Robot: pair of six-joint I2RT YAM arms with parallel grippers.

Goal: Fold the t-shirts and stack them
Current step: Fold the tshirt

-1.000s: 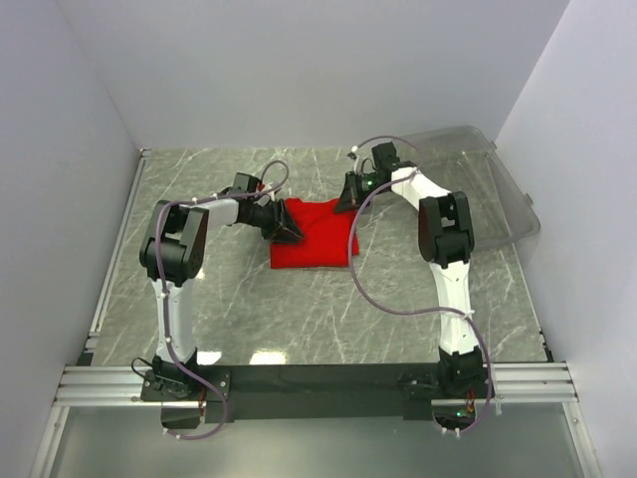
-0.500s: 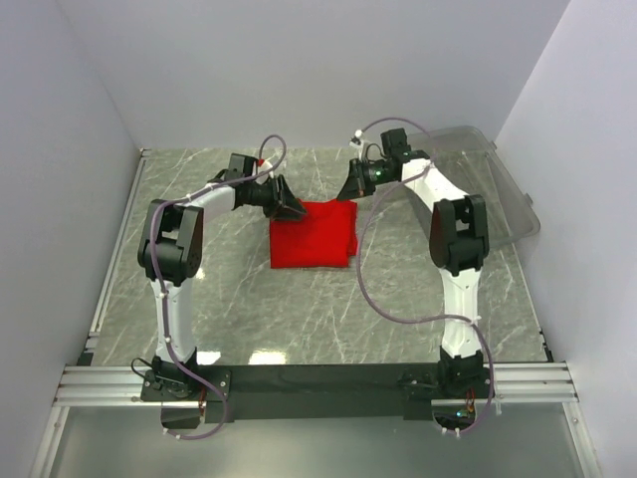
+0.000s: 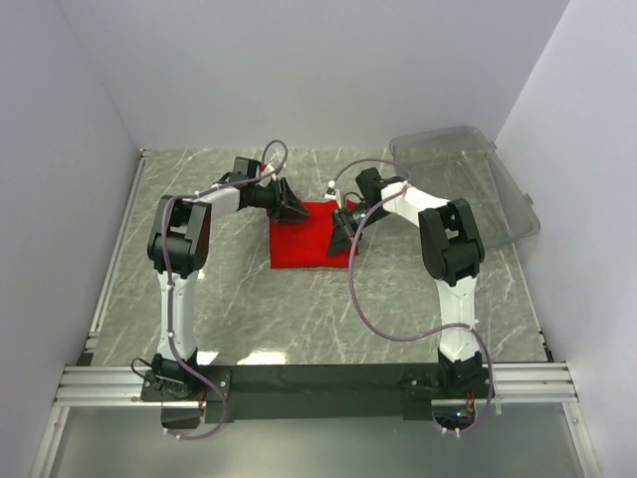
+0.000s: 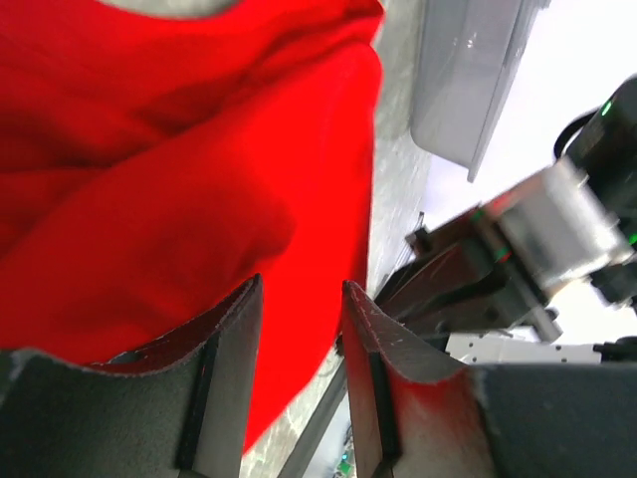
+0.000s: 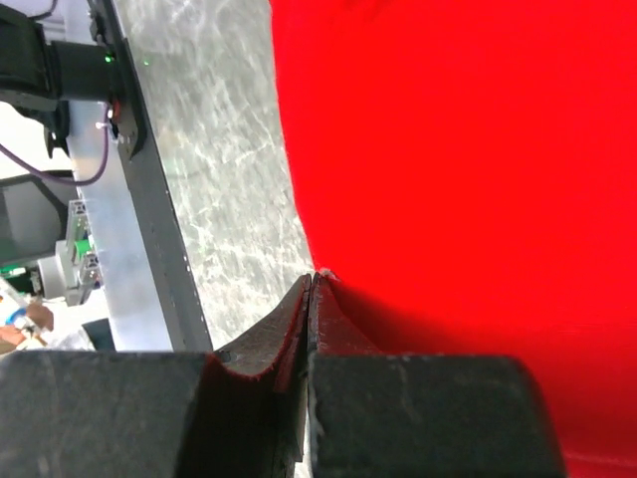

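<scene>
Plain red t-shirt (image 3: 304,244) — folded — right hand (image 3: 340,247) closed at its edge.

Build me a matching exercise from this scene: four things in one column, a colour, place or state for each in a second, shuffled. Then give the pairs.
Column one:
1. t-shirt
2. plastic bin
3. left gripper
4. right gripper

Column two:
A. jaws shut, tips at the edge of the cloth
B. clear, at the far right
C. red, lying between the two grippers
D. jaws apart, red cloth showing through the gap

Pairs: 1-C, 2-B, 3-D, 4-A
</scene>
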